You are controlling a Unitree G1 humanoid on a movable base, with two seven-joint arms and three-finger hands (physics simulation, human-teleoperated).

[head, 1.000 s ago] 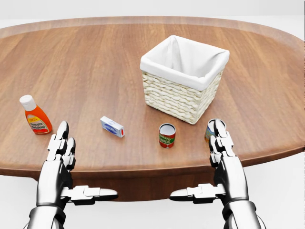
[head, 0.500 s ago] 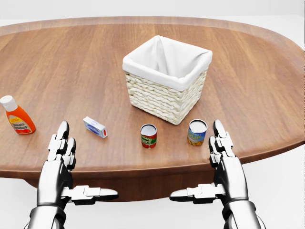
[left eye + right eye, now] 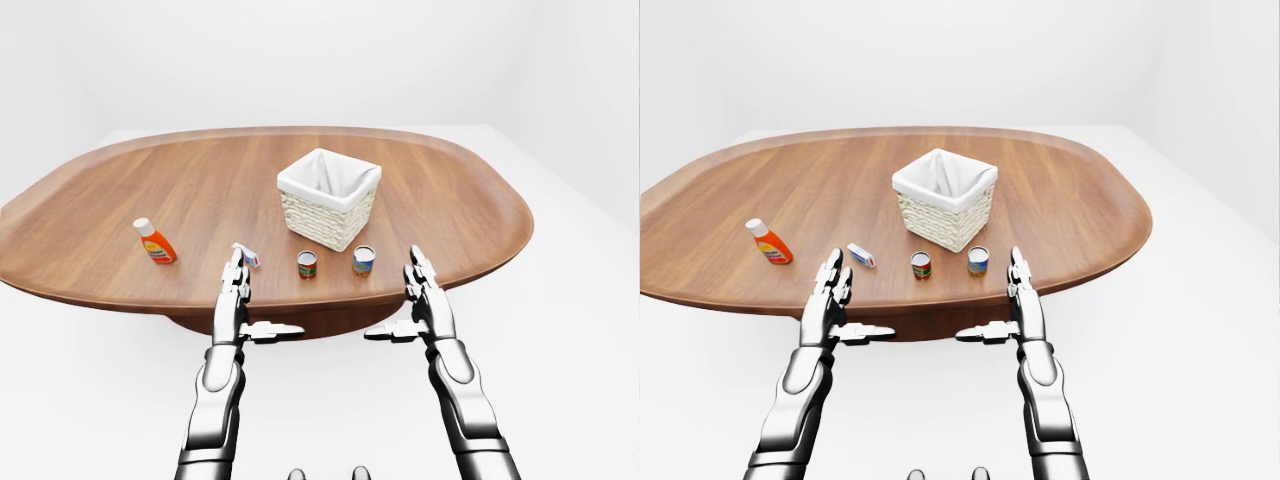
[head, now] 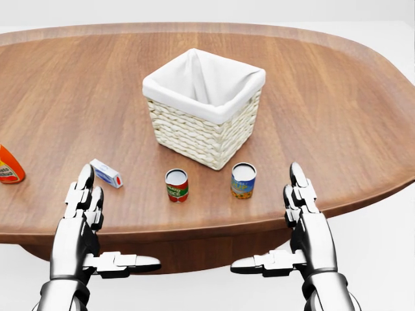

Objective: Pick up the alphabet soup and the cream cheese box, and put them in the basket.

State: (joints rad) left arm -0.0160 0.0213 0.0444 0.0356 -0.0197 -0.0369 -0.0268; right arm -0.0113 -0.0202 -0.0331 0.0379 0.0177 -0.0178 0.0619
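Both hands, left point(image 4: 81, 214) and right point(image 4: 305, 217), hang spread and empty at the bottom of the head view. The soup point(image 4: 176, 185) stands centre, below the basket point(image 4: 194, 133); the cheese box point(image 4: 106, 173) lies lower left

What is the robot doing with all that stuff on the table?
Nothing is picked up yet. The left hand and right hand are open and empty at the table edge. The blue soup can and little cream cheese box sit on the wood near the white-lined basket, which looks empty.
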